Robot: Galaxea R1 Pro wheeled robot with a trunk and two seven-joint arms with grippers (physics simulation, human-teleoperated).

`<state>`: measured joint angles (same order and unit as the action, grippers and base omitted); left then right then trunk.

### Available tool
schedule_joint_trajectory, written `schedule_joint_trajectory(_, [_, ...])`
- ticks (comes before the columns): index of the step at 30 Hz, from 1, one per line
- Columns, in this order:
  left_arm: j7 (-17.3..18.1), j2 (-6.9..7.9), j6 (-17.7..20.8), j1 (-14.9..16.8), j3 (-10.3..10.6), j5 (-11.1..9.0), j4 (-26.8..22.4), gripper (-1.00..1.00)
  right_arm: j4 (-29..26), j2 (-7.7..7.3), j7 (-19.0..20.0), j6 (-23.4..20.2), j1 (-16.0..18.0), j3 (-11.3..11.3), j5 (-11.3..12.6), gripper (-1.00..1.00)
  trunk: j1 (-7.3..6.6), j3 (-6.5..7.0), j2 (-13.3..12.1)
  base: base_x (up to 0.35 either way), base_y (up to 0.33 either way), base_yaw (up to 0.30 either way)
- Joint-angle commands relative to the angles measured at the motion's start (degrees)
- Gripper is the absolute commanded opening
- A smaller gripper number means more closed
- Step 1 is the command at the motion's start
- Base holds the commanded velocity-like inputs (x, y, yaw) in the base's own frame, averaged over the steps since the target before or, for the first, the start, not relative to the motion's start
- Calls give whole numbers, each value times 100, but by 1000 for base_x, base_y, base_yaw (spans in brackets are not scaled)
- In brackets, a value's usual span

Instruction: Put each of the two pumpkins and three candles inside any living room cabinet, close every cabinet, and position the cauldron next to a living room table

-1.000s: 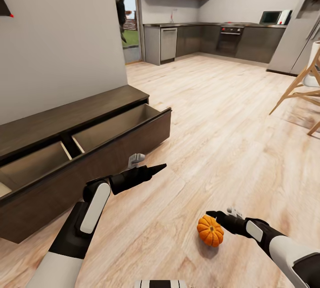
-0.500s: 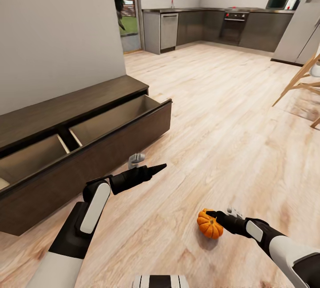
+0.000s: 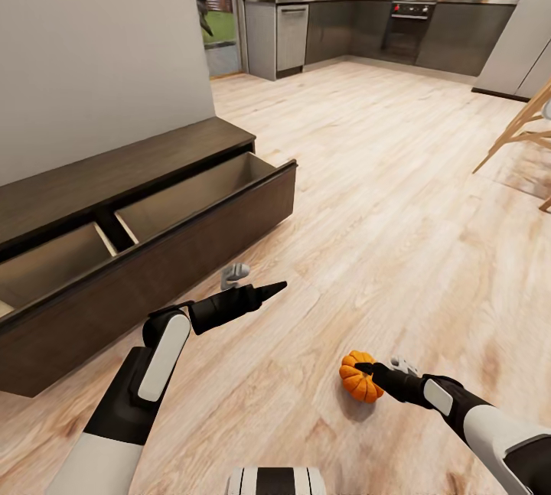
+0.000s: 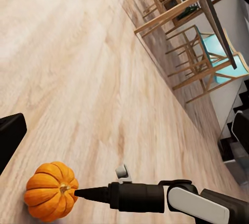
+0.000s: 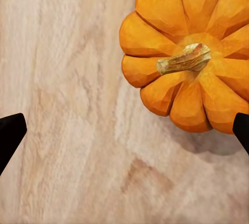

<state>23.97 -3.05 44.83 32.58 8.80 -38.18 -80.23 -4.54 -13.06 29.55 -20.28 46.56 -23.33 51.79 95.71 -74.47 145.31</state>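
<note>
One orange ribbed pumpkin [image 3: 358, 380] lies on the wood floor, also seen in the left wrist view [image 4: 51, 190] and, stem up, in the right wrist view [image 5: 187, 52]. My right gripper [image 3: 362, 366] hangs just over it, open wide, one black finger [image 5: 10, 133] far to one side and the other at the pumpkin's outer edge. My left gripper [image 3: 277, 285] is open and holds nothing, out over the floor in front of the cabinet [image 3: 153, 273]. The cabinet's wide drawer is pulled out, and the pale compartments I can see are bare. Candles and cauldron are out of view.
A grey wall [image 3: 99, 43] rises behind the cabinet. Bare wood floor [image 3: 398, 197] runs to a dark kitchen [image 3: 398, 21] at the back. Wooden chair legs [image 3: 520, 131] stand at the right edge, with more chairs [image 4: 187, 42] in the left wrist view.
The whole view has shifted, so the camera moved. The pumpkin now sits higher in the picture, under the right gripper's tip instead of below it. The left arm holds its pose.
</note>
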Motion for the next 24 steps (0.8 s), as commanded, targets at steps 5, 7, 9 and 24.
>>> schedule_joint_trajectory(5, [4,-3,35,3,-3,-14,-1,100,-3,-4,2,-29,2,-41,60,100,-1,-4,2,0,0,0])
schedule_joint_trajectory(7, [6,-3,35,3,-5,-14,-1,100,-3,-4,1,-27,2,-40,60,100,-1,-4,2,0,0,0])
schedule_joint_trajectory(9, [9,-3,35,3,-7,-14,-1,100,-3,-4,-1,-28,2,-41,60,100,-1,-4,2,0,0,0])
schedule_joint_trajectory(24, [2,-3,26,3,-8,-14,-1,100,-2,-4,-7,-28,2,-40,60,100,-1,-4,2,7,-53,0])
